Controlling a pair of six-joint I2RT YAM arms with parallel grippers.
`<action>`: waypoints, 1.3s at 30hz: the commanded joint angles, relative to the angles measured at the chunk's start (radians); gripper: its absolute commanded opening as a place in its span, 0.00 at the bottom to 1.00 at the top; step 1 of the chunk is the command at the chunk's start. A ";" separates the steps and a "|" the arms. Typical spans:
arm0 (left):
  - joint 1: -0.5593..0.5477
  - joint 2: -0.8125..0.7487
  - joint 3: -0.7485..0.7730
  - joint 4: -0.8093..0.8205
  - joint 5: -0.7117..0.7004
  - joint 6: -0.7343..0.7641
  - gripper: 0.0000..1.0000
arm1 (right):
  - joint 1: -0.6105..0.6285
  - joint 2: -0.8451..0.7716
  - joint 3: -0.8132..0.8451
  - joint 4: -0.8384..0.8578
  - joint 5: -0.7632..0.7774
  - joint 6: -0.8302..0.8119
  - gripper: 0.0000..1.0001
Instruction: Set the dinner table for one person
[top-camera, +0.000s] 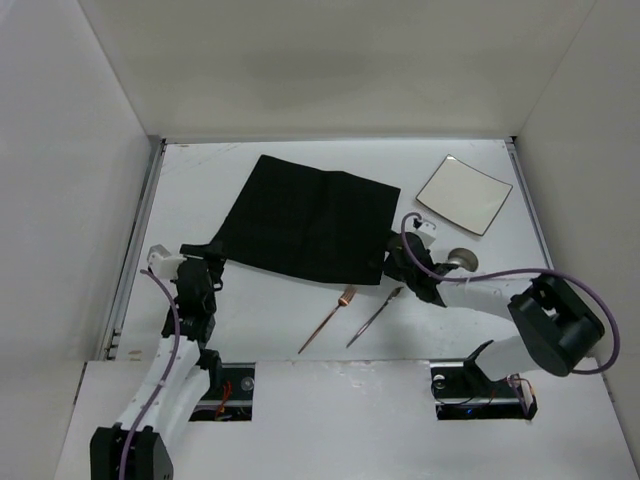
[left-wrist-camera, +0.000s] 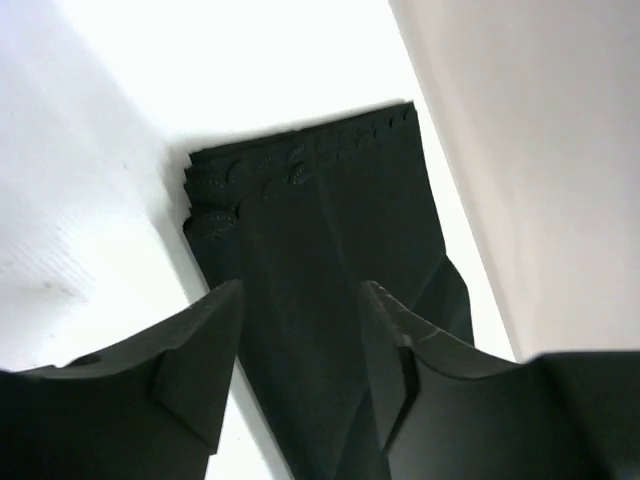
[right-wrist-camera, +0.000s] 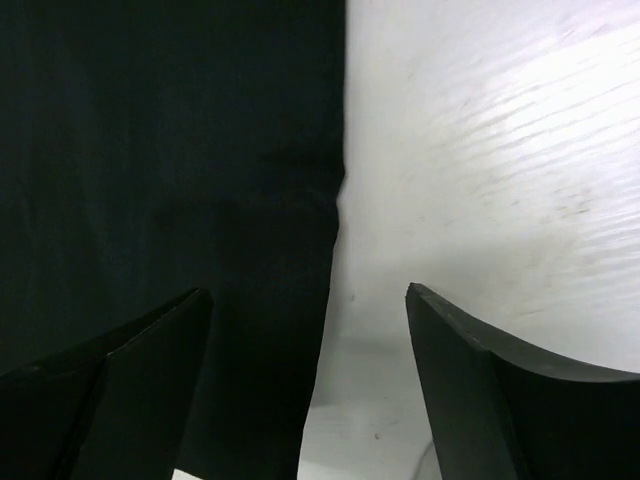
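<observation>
Dinner table (top-camera: 200, 175) spans the middle of the top view. We judge the setting barely begun: black mat (top-camera: 310, 215) spread but skewed, plate (top-camera: 464, 194) off it at far right, fork (top-camera: 330, 320) and knife (top-camera: 375, 317) loose by the near edge. Left gripper (left-wrist-camera: 300, 300) and right gripper (right-wrist-camera: 310, 300) stand spread at the mat's 2 near corners, pinching nothing.

You have 3 plain off-white walls boxing in the scene: the left wall (top-camera: 60, 200), the back wall (top-camera: 340, 60) and the right wall (top-camera: 590, 130). Light falls soft and even, with faint grey shading across the back wall. A white front panel (top-camera: 340, 430) with 2 rectangular cutouts runs along the near edge.
</observation>
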 joint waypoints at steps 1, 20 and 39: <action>-0.020 -0.010 -0.006 -0.134 -0.067 0.075 0.50 | -0.004 0.061 0.039 0.103 -0.119 0.008 0.79; -0.136 0.166 0.037 -0.088 -0.050 0.089 0.55 | -0.221 0.074 0.206 0.015 -0.004 -0.153 0.76; -0.106 0.503 0.140 0.073 -0.072 0.071 0.49 | -0.139 0.077 0.062 0.032 -0.083 -0.063 0.15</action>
